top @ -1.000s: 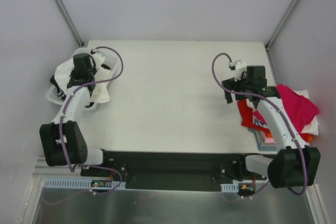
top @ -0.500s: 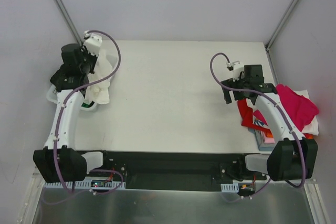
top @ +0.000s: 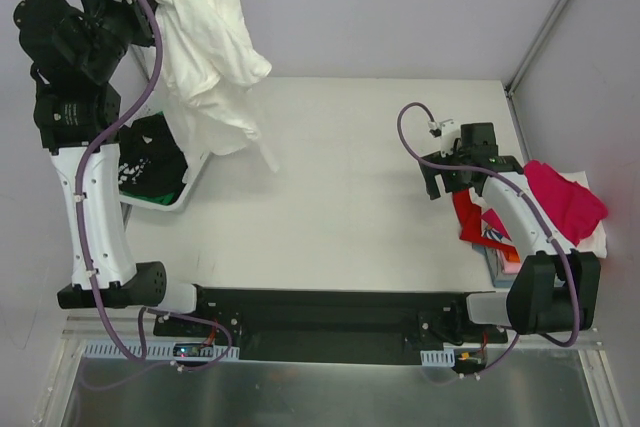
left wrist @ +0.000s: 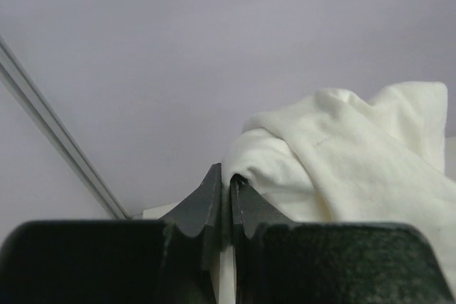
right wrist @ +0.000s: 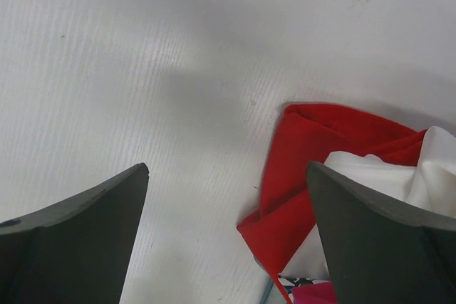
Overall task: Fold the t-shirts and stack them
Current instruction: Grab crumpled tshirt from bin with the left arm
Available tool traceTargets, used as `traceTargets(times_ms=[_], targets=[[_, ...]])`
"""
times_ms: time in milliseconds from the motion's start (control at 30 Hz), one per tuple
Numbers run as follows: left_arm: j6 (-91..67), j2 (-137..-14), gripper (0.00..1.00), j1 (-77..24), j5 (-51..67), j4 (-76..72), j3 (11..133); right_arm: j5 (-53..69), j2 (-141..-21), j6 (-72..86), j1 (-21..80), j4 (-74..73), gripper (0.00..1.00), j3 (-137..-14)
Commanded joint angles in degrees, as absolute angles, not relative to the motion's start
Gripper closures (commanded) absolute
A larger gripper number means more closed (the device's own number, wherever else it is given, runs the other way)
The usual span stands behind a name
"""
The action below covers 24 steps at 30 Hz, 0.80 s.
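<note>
My left gripper [top: 148,9] is raised high at the far left, shut on a white t-shirt [top: 210,57] that hangs from it over the table's left side. In the left wrist view the fingertips [left wrist: 226,183] pinch a fold of the white t-shirt [left wrist: 342,154]. A black tee with white print [top: 150,157] lies in the white basket [top: 190,182]. My right gripper [top: 447,179] is open and empty, low over the table beside a pile of tees: red [top: 468,215], magenta [top: 565,202], white. The red tee [right wrist: 313,154] shows between the open fingers.
The white basket stands at the table's left edge under the raised left arm. The pile of folded tees sits at the right edge. Grey walls and metal frame rails [top: 120,17] enclose the table.
My left arm has lifted steeply out of the basket, pulling the white t-shirt up and clear, uncovering the black tee. The right arm has barely moved.
</note>
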State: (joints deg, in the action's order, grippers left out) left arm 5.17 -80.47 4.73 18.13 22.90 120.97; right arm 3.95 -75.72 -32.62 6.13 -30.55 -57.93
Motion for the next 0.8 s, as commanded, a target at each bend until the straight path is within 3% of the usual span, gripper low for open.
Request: traceTargets(times_ms=[0,300,767], targets=[[4.0,-83.2,1.0,3.2,20.6,26.2,123.0,3.3,-75.8,-33.0,6.4,-30.9,0.03,-60.4],[5.5,-83.5,1.0,0.2,26.0,26.2,117.1,2.9,-76.7,-33.0,6.3,-31.1,0.03,-60.5],[-18.0,-88.2,1.0,0.2,37.4,7.3,129.9,2.5,-78.1,-33.1,6.4,-31.1,0.03,-60.6]])
